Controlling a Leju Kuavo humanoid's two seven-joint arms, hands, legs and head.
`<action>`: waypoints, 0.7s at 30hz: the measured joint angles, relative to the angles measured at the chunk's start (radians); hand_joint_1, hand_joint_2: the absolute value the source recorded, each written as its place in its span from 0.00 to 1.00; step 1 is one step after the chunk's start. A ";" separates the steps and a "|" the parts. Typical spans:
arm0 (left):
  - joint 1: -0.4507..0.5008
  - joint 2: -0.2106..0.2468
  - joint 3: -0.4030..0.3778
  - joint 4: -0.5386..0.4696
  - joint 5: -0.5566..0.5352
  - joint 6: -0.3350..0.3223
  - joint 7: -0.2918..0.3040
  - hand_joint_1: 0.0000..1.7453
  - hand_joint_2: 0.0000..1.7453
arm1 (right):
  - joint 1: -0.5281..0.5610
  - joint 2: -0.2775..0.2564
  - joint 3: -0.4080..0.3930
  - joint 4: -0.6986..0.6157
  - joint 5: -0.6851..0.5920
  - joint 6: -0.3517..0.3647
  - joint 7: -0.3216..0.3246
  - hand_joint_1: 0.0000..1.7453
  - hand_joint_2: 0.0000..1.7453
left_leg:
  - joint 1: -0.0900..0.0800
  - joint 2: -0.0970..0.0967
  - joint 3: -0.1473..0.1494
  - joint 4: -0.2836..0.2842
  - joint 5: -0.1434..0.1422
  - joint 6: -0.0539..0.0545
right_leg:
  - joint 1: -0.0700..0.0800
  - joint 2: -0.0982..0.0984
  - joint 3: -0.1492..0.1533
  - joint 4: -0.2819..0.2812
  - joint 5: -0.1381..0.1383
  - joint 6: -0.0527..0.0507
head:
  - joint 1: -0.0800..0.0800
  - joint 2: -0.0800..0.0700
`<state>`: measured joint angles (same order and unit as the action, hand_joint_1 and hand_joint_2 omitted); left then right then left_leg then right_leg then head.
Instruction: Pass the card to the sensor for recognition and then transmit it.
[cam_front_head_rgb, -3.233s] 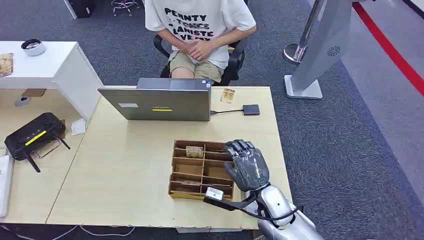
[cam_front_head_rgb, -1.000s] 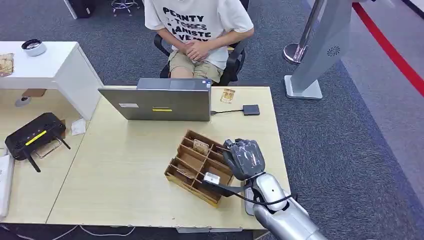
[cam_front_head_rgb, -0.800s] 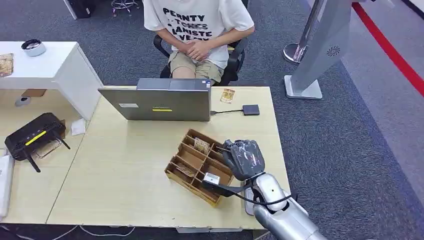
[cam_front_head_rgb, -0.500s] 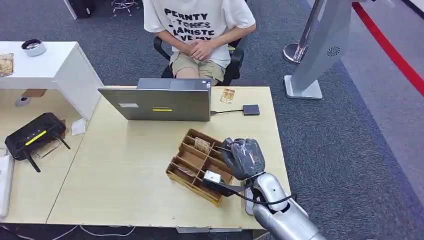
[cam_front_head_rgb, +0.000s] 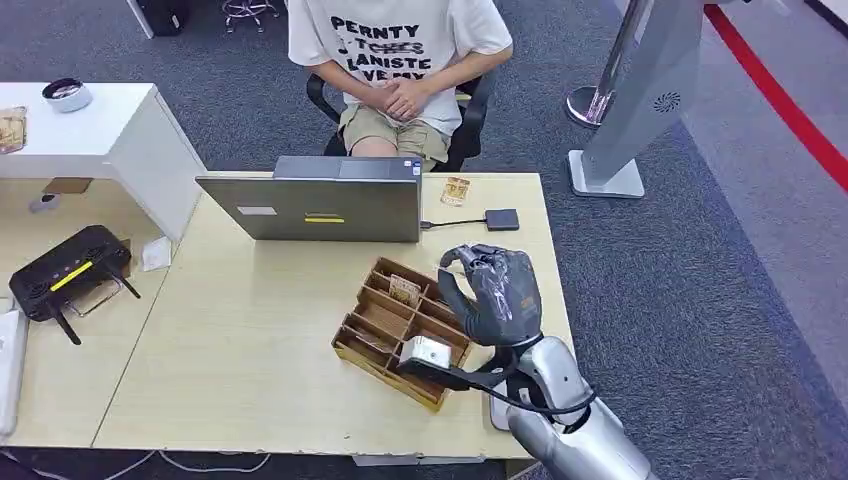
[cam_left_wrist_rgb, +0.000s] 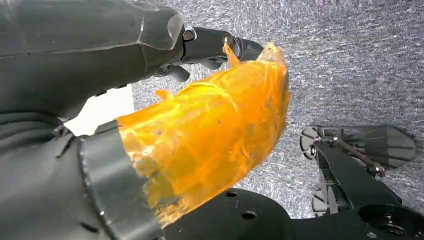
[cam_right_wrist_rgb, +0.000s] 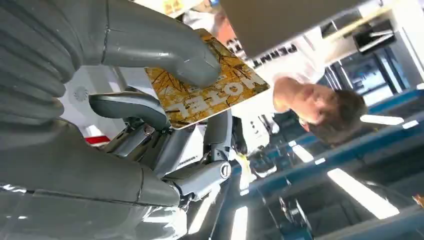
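Observation:
My right hand (cam_front_head_rgb: 495, 295) is raised above the right end of the brown compartment tray (cam_front_head_rgb: 372, 338). In the right wrist view its thumb and fingers pinch a yellow-brown patterned card (cam_right_wrist_rgb: 210, 90); from the head view the hand hides that card. Another card (cam_front_head_rgb: 404, 290) stands in a far compartment of the tray. The small dark sensor pad (cam_front_head_rgb: 503, 219) lies on the table beyond the hand, cabled to the laptop (cam_front_head_rgb: 320, 205). My left hand (cam_left_wrist_rgb: 150, 120), with an orange-covered thumb, hangs over grey carpet and holds nothing.
A person sits on a chair behind the laptop, hands folded. A loose card (cam_front_head_rgb: 455, 190) lies next to the laptop's right corner. A black router (cam_front_head_rgb: 68, 270) sits at the left on a lower desk, beside a white table (cam_front_head_rgb: 100, 135).
My right hand has lifted off the tray and turned, bringing the card up with it. The tray, square to the table 3.2 s ago, now lies skewed.

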<state>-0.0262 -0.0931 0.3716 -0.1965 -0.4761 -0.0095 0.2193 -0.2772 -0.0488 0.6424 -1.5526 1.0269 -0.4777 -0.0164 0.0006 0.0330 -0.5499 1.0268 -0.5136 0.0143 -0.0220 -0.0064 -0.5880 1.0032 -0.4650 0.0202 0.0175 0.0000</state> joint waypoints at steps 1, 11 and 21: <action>0.000 0.000 0.004 0.000 -0.001 0.000 0.000 0.00 0.00 | 0.007 0.000 -0.003 -0.014 0.004 -0.030 -0.009 1.00 1.00 | 0.000 0.000 0.000 0.000 0.000 0.000 | 0.000 0.000 0.000 0.000 0.000 0.000 | 0.000 0.000; 0.001 -0.002 0.012 0.000 -0.020 0.000 -0.003 0.00 0.00 | 0.055 -0.017 -0.022 -0.197 0.185 -0.157 -0.017 1.00 1.00 | 0.000 0.000 0.000 0.000 0.000 0.000 | 0.000 0.000 0.000 0.000 0.000 0.000 | 0.000 0.000; 0.002 -0.002 0.023 0.000 -0.048 -0.001 -0.006 0.00 0.00 | 0.076 -0.018 -0.038 -0.270 0.338 -0.168 -0.033 1.00 1.00 | 0.000 0.000 0.000 0.000 0.000 0.000 | 0.000 0.000 0.000 0.000 0.000 0.000 | 0.000 0.000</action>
<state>-0.0246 -0.0954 0.3941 -0.1968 -0.5238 -0.0107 0.2132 -0.2015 -0.0671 0.6047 -1.8230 1.3653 -0.6458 -0.0492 0.0003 0.0332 -0.5498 1.0267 -0.5137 0.0143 -0.0219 -0.0063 -0.5877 1.0032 -0.4652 0.0203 0.0175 0.0000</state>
